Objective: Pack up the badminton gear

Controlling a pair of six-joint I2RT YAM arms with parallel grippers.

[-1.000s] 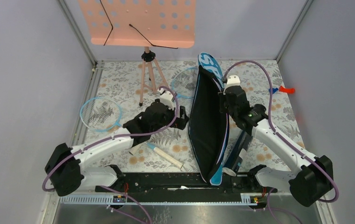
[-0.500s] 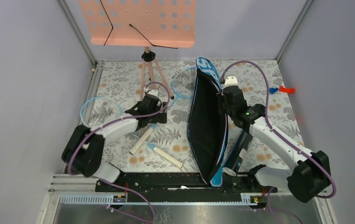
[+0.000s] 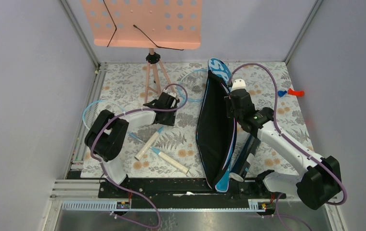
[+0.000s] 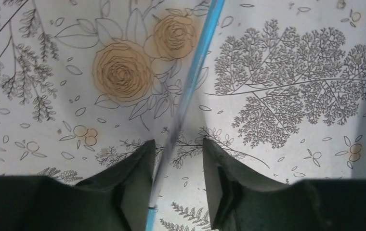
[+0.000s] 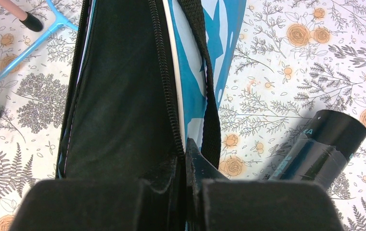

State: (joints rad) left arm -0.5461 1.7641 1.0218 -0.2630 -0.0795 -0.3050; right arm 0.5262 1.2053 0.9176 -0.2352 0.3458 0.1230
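Observation:
The blue "SPORT" bag [image 3: 215, 130] stands open on its edge at mid-table, its black inside facing left. My right gripper [image 3: 230, 105] [image 5: 183, 149] is shut on the bag's [image 5: 118, 86] zipper rim. One light-blue racket has its head [image 3: 190, 77] beside the bag and its pale handle [image 3: 146, 147] nearer me. My left gripper [image 3: 169, 118] [image 4: 177, 144] straddles its thin blue shaft [image 4: 195, 72]; the jaws are partly narrowed, with the shaft against the left finger and a gap on the right. A second racket's handle [image 3: 174, 163] lies nearby, its head [image 3: 92, 108] mostly behind my left arm. The black tube [image 5: 323, 149] lies right of the bag.
The peach music stand [image 3: 142, 21] on its tripod [image 3: 154, 77] stands at the back, just behind my left gripper. A small red and blue object [image 3: 289, 91] lies at the far right. Grey walls close in the floral mat [image 3: 267, 77] on three sides.
My left arm folded back and lowered its gripper to the racket shaft, and its jaws narrowed. The right gripper kept its hold on the bag.

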